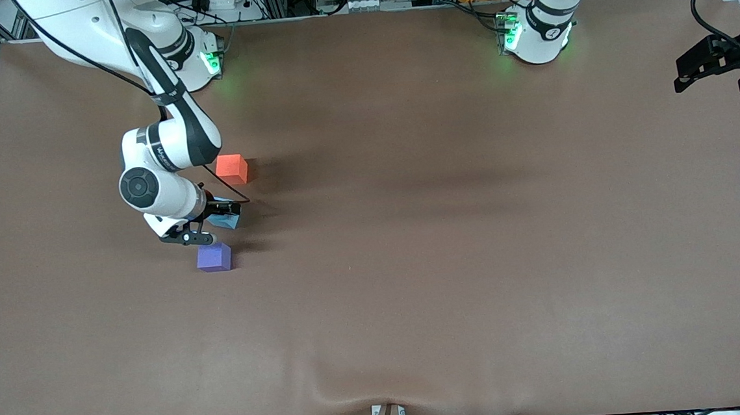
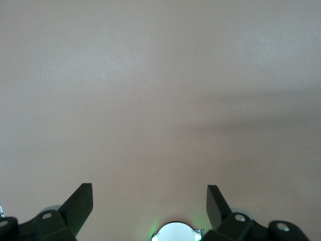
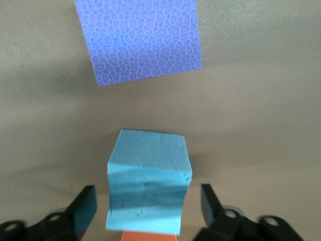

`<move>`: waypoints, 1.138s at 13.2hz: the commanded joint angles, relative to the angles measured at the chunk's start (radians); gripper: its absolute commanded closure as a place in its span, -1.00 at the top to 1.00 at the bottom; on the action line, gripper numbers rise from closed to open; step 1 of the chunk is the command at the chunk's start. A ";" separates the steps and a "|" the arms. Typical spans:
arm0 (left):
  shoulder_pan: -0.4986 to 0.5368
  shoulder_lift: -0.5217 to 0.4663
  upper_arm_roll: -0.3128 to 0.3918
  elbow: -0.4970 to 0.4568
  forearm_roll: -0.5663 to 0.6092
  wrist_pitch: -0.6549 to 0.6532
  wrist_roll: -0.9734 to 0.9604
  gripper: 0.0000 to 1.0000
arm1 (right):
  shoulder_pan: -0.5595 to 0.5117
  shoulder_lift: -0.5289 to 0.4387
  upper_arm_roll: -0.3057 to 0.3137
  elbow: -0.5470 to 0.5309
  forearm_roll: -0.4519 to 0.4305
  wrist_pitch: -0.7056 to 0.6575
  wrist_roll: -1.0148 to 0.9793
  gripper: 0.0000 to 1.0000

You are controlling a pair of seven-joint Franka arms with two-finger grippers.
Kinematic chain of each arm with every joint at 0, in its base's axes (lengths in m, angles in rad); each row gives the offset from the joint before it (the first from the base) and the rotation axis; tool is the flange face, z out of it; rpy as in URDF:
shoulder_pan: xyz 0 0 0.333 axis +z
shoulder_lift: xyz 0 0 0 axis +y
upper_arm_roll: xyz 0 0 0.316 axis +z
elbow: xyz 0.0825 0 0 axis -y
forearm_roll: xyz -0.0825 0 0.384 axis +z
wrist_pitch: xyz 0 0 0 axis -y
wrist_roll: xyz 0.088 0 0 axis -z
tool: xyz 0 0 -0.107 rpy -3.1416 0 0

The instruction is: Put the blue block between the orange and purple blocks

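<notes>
The blue block [image 1: 228, 221] rests on the brown table between the orange block [image 1: 232, 169] and the purple block [image 1: 214, 257]. My right gripper [image 1: 216, 217] is low over the blue block. In the right wrist view the blue block [image 3: 148, 181] stands between the fingers of my right gripper [image 3: 148, 203], with a gap on each side, so the jaws are open. The purple block [image 3: 138, 42] and an edge of the orange block [image 3: 149, 236] show there too. My left gripper [image 1: 708, 66] waits open and empty at the left arm's end of the table, and it also shows in the left wrist view [image 2: 150, 198].
The brown table cover [image 1: 413, 263] has a wrinkle near the front edge. The arm bases [image 1: 537, 33] stand along the table's edge farthest from the front camera. The left wrist view shows bare cover [image 2: 160, 100] and the lit base [image 2: 175, 233].
</notes>
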 commanded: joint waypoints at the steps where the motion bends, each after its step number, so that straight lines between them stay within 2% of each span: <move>1: 0.007 -0.010 -0.011 -0.003 -0.014 0.004 -0.008 1.00 | -0.040 -0.041 0.010 0.242 -0.003 -0.334 -0.022 1.00; 3: 0.005 -0.009 -0.013 -0.004 -0.009 0.006 -0.008 1.00 | -0.048 -0.031 0.010 0.478 0.013 -0.573 -0.018 1.00; 4: 0.005 -0.009 -0.013 -0.004 -0.009 0.006 -0.008 1.00 | -0.057 -0.031 0.009 0.570 0.026 -0.644 -0.025 1.00; 5: 0.005 -0.009 -0.013 -0.004 -0.009 0.006 -0.008 1.00 | -0.063 -0.031 0.010 0.640 0.043 -0.665 -0.016 1.00; 8: 0.004 -0.007 -0.013 -0.004 -0.009 0.006 -0.008 1.00 | -0.074 -0.032 0.010 0.758 0.042 -0.683 -0.042 1.00; 10: 0.002 -0.007 -0.013 -0.004 -0.009 0.006 -0.008 1.00 | -0.089 -0.029 0.007 0.893 0.027 -0.781 -0.056 1.00; 11: 0.002 -0.007 -0.013 -0.004 -0.009 0.006 -0.008 1.00 | -0.126 -0.031 0.021 0.916 0.031 -0.825 -0.054 1.00; 12: 0.002 -0.007 -0.013 -0.004 -0.009 0.006 -0.008 1.00 | -0.169 -0.040 0.056 0.920 0.039 -0.864 -0.056 1.00; 13: 0.001 -0.007 -0.013 -0.004 -0.009 0.006 -0.008 1.00 | -0.231 -0.046 0.120 0.932 0.037 -0.872 -0.056 1.00; 15: 0.001 -0.005 -0.013 -0.004 -0.009 0.006 -0.008 1.00 | -0.400 -0.046 0.286 0.968 0.033 -0.875 -0.059 1.00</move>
